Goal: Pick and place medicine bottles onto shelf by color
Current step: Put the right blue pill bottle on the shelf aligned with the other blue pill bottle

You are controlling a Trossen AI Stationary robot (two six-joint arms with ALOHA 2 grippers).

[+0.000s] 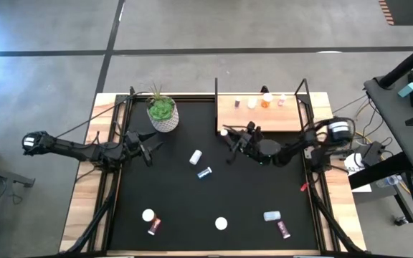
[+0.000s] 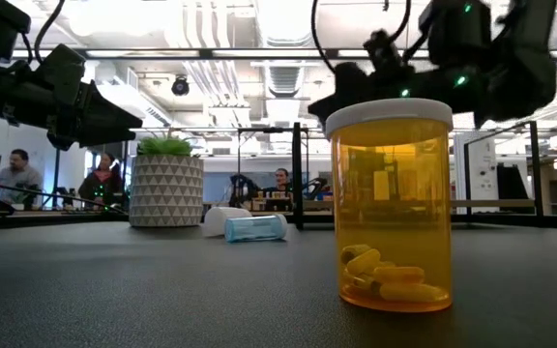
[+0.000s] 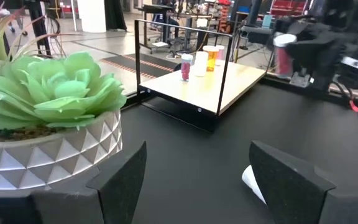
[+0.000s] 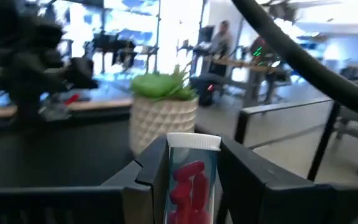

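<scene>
Nearest the low camera stands an orange bottle (image 2: 389, 205) with yellow pills, one of roughly seven bottles loose on the black mat (image 1: 192, 208). Four bottles already line the shelf (image 1: 260, 115) — about a third done, I judge. The right gripper (image 1: 229, 136) hangs just off the shelf's front corner, clamped on a clear white-capped bottle (image 4: 191, 180) of red capsules. The left gripper (image 1: 149, 147) waits wide open beside the plant pot (image 1: 163, 115). The shelf's black posts (image 1: 216, 93) narrow the approach; mid-mat is roomy.
</scene>
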